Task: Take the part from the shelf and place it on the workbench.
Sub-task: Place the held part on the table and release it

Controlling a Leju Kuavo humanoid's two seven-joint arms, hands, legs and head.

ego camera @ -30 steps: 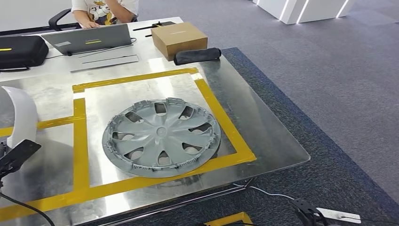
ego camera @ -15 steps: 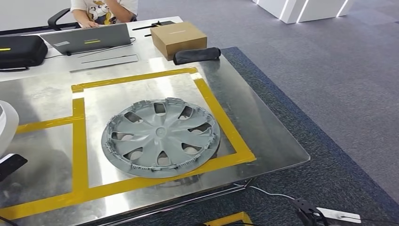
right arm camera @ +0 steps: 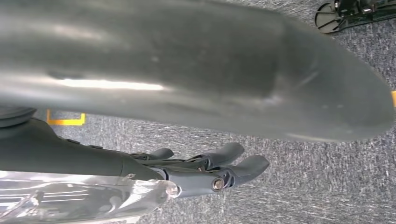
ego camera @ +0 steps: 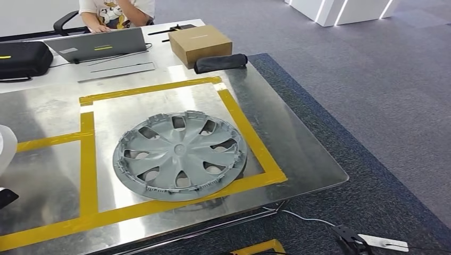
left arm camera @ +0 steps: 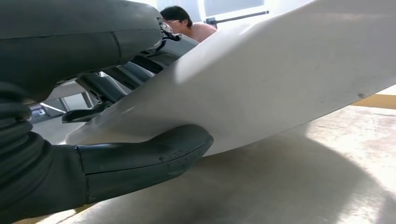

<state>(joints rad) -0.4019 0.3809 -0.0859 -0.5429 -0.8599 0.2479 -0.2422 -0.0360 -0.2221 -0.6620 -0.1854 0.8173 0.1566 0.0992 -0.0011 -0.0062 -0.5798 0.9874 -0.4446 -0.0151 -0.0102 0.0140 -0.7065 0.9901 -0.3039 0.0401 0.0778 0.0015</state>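
Observation:
The part is a white curved panel (left arm camera: 280,74). My left hand (left arm camera: 56,177) grips it, with the thumb (left arm camera: 144,156) under it and dark fingers (left arm camera: 112,84) over its other face. It hangs just above the metal workbench (left arm camera: 299,182). In the head view a sliver of the white panel (ego camera: 4,149) shows at the left edge, over the workbench (ego camera: 298,154). My right hand (right arm camera: 210,170) hangs over grey carpet with its fingers stretched out and nothing in them.
A grey hubcap (ego camera: 180,154) lies inside a yellow-taped square (ego camera: 250,133) on the bench. Behind it are a laptop (ego camera: 98,43), a cardboard box (ego camera: 201,43), a black pouch (ego camera: 220,62) and a black case (ego camera: 24,57). A person (ego camera: 117,10) sits at the far end.
The white panel and my left hand have slid toward the left edge of the head view, almost out of it. The whole picture has shifted slightly.

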